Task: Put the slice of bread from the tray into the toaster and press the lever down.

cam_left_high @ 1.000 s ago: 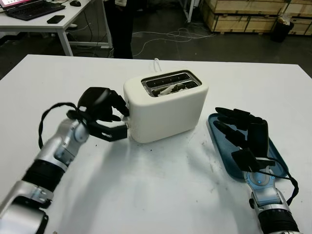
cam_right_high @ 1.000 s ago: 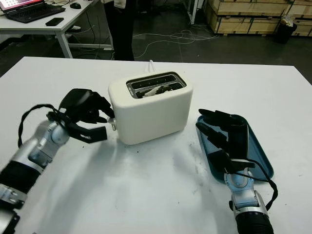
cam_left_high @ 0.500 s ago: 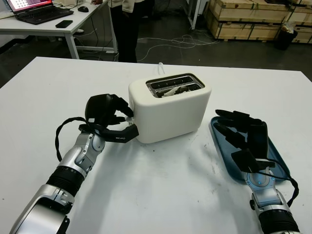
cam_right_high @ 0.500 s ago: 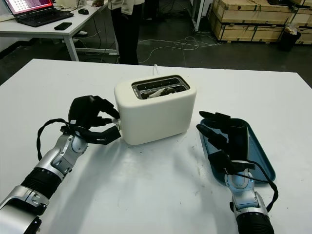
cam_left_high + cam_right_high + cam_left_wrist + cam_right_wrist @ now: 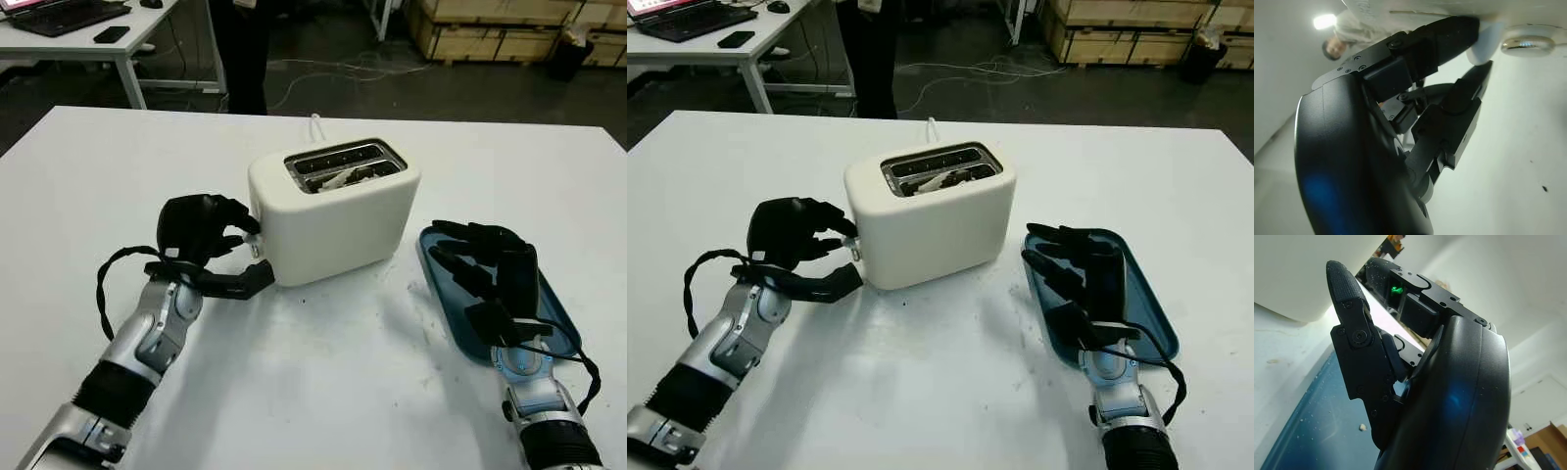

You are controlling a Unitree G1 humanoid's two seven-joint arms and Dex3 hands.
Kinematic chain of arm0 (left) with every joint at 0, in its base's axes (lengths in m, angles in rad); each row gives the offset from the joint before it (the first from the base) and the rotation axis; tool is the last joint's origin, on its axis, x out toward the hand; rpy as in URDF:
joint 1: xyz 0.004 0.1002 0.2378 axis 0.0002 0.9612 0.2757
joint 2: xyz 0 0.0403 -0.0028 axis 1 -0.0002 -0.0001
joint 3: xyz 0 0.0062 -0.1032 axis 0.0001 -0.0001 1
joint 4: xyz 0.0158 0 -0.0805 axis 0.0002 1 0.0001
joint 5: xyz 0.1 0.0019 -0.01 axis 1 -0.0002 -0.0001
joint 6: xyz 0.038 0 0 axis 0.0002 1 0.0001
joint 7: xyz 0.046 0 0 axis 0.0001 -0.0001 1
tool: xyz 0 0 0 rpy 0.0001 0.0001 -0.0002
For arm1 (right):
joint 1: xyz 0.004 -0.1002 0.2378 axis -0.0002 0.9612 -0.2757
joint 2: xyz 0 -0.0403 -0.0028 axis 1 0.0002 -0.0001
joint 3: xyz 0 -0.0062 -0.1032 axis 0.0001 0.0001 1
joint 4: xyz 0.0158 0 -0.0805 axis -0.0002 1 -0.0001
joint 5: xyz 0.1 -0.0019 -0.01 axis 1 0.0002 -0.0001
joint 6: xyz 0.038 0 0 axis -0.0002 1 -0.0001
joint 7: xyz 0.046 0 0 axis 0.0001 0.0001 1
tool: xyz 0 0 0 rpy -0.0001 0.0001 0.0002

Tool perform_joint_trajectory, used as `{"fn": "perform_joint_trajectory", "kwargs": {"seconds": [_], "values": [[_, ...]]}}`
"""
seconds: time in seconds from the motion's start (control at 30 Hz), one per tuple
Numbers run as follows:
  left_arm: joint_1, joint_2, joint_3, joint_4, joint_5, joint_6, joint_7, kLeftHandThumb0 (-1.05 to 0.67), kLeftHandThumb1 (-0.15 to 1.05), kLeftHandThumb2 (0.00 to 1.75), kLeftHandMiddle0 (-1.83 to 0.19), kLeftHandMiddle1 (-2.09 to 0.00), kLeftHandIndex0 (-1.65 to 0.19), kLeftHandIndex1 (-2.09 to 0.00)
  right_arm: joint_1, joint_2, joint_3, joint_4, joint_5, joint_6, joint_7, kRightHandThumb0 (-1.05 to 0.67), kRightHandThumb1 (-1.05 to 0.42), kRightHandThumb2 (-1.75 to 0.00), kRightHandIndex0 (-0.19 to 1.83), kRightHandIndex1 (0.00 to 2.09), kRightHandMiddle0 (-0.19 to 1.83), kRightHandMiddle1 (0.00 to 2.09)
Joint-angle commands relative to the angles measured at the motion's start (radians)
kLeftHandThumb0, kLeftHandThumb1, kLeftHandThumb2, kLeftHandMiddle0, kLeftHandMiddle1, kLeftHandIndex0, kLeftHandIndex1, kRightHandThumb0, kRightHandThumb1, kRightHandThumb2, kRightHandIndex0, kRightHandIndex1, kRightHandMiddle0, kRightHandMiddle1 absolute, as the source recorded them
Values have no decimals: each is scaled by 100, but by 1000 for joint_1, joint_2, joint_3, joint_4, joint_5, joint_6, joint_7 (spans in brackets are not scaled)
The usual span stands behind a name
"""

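A white toaster (image 5: 333, 211) stands mid-table with a slice of bread (image 5: 345, 177) sunk in its near slot. My left hand (image 5: 253, 253) is at the toaster's left end. Its fingers are curled over the small white lever (image 5: 1488, 43) and the thumb (image 5: 245, 282) reaches beneath it. On the right lies the blue tray (image 5: 554, 318), with only crumbs on the part I can see. My right hand (image 5: 487, 266) is open above the tray and holds nothing.
The white table (image 5: 323, 392) has free room in front of the toaster. The toaster's cable (image 5: 315, 125) runs off the far edge. Beyond the table a person (image 5: 240, 49) stands beside a desk (image 5: 69, 29), and wooden crates (image 5: 490, 29) sit at the back.
My left hand has stayed at the lever while its thumb has slid further under it and the forearm has shifted. The right hand has not moved.
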Motion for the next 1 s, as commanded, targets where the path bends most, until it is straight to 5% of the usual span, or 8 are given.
{"fn": "perform_joint_trajectory", "kwargs": {"seconds": [0.0,0.53,0.87,0.97], "values": [[184,-77,-219,96,-7,95,-340,-6,89,1,-89,-72,-113,0,-22,-25,-9,-1,-2,-25,-1,-61,-79,0,127,7,116,0],[167,-20,-220,40,23,118,-362,-9,86,0,-89,-85,-116,-3,-21,-20,-8,-7,5,-17,4,-63,-79,0,127,7,116,0],[168,-9,-220,35,5,120,-376,-9,87,1,-90,-76,-115,-1,-23,-19,-5,-2,4,-27,4,-61,-79,0,127,7,116,0],[162,28,-189,-31,12,135,-379,-6,85,0,-99,-81,-118,-3,-23,-19,-5,-1,4,-26,5,-61,-79,0,127,7,116,0]]}}
